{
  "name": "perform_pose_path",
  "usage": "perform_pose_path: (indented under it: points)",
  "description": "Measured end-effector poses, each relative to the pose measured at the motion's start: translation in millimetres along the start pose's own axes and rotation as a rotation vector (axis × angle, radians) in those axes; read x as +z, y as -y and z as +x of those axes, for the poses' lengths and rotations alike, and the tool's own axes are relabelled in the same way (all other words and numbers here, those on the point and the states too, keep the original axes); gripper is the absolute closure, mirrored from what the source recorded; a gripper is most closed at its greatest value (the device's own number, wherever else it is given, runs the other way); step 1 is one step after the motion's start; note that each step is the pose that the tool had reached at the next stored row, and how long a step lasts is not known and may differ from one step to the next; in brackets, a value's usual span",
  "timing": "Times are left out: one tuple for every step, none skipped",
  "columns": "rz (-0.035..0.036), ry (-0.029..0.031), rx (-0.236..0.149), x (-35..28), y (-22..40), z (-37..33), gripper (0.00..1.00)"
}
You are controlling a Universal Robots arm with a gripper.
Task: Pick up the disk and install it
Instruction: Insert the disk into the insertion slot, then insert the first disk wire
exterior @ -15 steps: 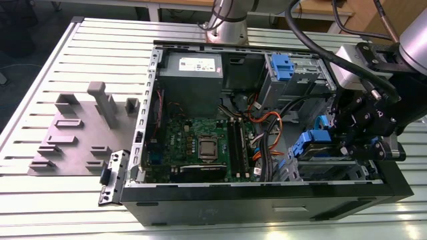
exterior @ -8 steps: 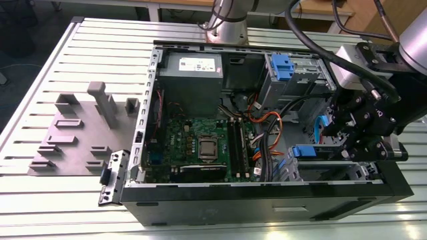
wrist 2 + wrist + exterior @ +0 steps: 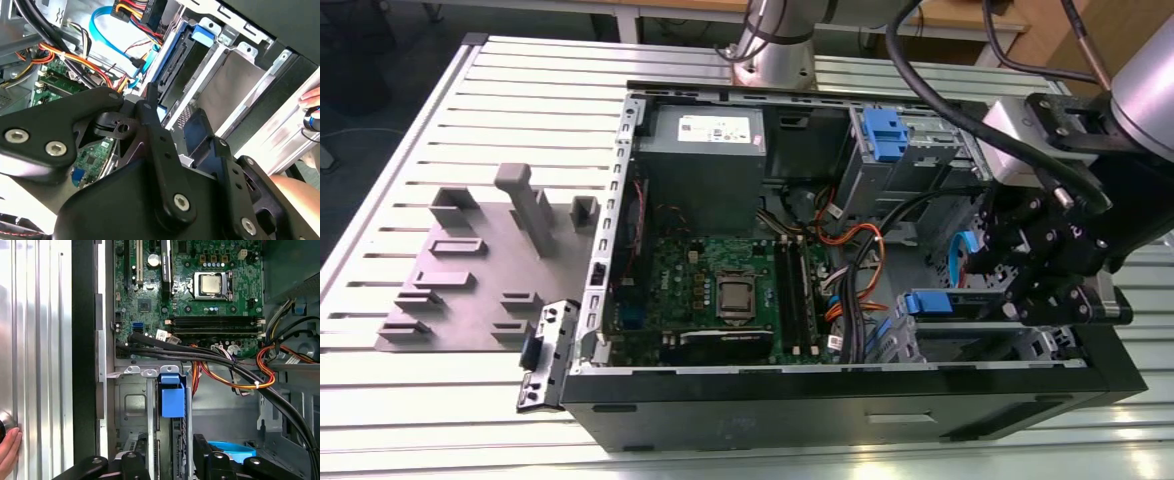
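Disk [image 3: 173, 405] upright in drive cage slot, just beside tool [image 3: 165, 462], tool's grip state unclear

This looks like a robotics lab or test workshop. An opened computer case [image 3: 854, 400] lies on its side on a counter [image 3: 400, 160] of ribbed aluminium profiles, its green motherboard [image 3: 720, 290] and coloured cables [image 3: 854, 270] bare. Beside it sits a grey fixture plate [image 3: 467, 270] with upright holders. The robot arm's base [image 3: 774, 40] is mounted at the counter's far edge, and wooden furniture [image 3: 1067, 30] stands behind.
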State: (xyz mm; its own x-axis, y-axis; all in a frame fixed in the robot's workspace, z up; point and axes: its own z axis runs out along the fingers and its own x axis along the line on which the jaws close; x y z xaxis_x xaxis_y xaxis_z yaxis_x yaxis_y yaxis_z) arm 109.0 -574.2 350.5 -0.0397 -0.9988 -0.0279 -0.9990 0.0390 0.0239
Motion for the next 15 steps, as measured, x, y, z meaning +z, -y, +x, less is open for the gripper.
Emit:
perform_pose_path:
  points:
    - [0.0003, 0.0, 0.0, 0.3, 0.0, 0.0, 0.52]
    - [0.0005, 0.0003, 0.0, 0.8, 0.0, 0.0, 0.52]
    - [0.0006, 0.0003, -0.001, 1.1, -0.1, 0.0, 0.52]
    - [0.0006, 0.0002, -0.001, 1.4, 0.0, -0.1, 0.52]
    - [0.0007, 0.0003, -0.001, 1.8, 0.2, -0.3, 0.52]
    - [0.0006, 0.0004, -0.002, 2.1, 0.5, -0.6, 0.52]
    - [0.0006, 0.0004, -0.002, 2.3, 0.9, -0.9, 0.52]
    - [0.0006, 0.0003, -0.002, 2.6, 1.6, -1.2, 0.52]
    - [0.0006, 0.0002, -0.002, 2.8, 2.6, -1.5, 0.52]
    - [0.0006, 0.0001, -0.002, 2.9, 3.5, -1.7, 0.52]
    - [0.0006, -0.0001, -0.002, 2.8, 4.2, -1.9, 0.52]
    - [0.0006, -0.0001, -0.002, 2.8, 4.6, -2.0, 0.52]
    - [0.0006, 0.0, -0.002, 2.9, 4.6, -1.9, 0.52]
    - [0.0007, 0.0002, -0.002, 3.0, 5.5, -2.1, 0.52]
    - [0.0006, 0.0002, -0.002, 3.0, 6.3, -2.3, 0.52]
